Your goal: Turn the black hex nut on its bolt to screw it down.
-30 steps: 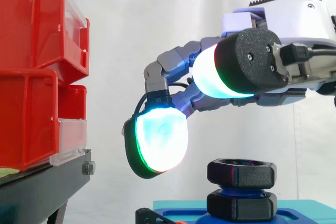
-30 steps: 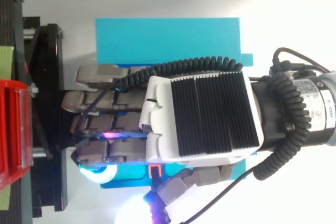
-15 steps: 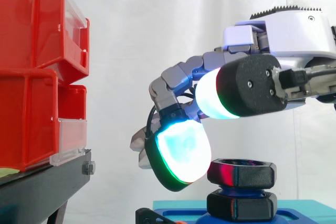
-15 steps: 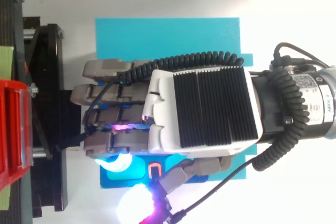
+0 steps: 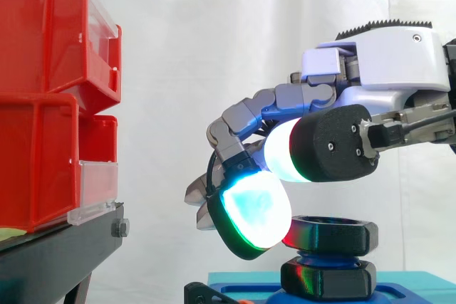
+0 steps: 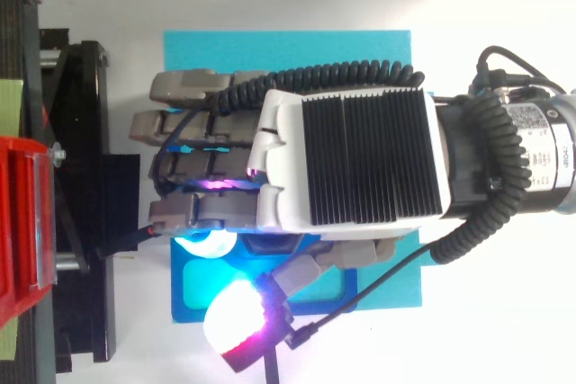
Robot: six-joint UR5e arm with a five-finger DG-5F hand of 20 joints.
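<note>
We see the hand (image 5: 377, 62) has dropped. Curled fingertips (image 5: 253, 208) now touch the upper black hex nut (image 5: 335, 233), thumb clear; no grip yet.

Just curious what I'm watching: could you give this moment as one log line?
hand: close over top black hex nut | grip: unclear | lower nut: below, gap between | bolt: blue, upright

Heads up, your hand (image 5: 385, 62) hangs just above the top black hex nut (image 5: 335, 235) on its blue bolt (image 5: 322, 256), second nut (image 5: 329, 280) underneath, red bins (image 5: 43, 105) stacked on the black stand (image 5: 57, 261) well off left.
</note>
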